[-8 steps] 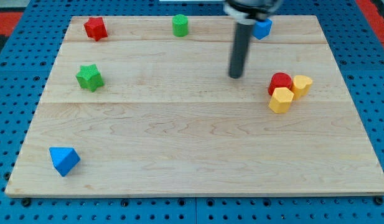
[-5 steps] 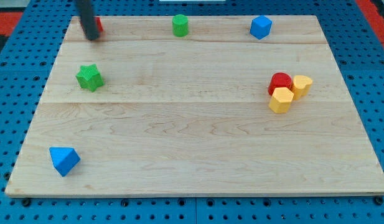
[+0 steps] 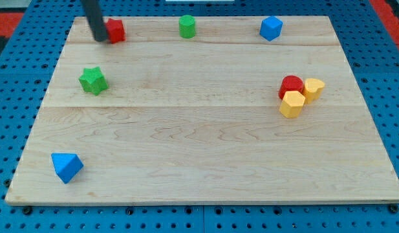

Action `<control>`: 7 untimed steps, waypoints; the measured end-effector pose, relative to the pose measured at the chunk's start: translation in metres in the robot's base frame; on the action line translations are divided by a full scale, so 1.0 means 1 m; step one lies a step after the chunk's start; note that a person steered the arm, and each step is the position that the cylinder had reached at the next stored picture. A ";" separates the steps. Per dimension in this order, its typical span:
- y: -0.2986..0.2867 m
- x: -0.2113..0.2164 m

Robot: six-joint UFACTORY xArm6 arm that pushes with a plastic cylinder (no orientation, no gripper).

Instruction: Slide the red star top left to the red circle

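The red star (image 3: 115, 30) lies near the board's top left corner, partly hidden by my rod. My tip (image 3: 99, 37) touches the star's left side. The red circle (image 3: 290, 85) sits at the view's right, pressed against two yellow blocks: one (image 3: 291, 103) just below it and one (image 3: 313, 88) to its right. The star is far to the left of the red circle.
A green cylinder (image 3: 187, 26) and a blue block (image 3: 271, 28) stand along the top edge. A green star (image 3: 92, 80) sits at the left. A blue triangular block (image 3: 66, 166) lies at the bottom left. The wooden board (image 3: 205, 149) rests on a blue pegboard.
My tip swept from the board's upper middle to the top left corner, then pushed the red star a little to the right.
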State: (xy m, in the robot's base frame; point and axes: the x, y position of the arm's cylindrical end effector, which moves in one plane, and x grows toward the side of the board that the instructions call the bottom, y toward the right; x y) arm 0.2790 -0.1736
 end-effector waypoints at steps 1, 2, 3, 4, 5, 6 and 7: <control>-0.033 -0.010; -0.076 -0.032; -0.041 -0.039; 0.029 -0.040; 0.029 -0.064; 0.058 -0.056; 0.126 0.015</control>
State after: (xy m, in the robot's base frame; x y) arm 0.2935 -0.0475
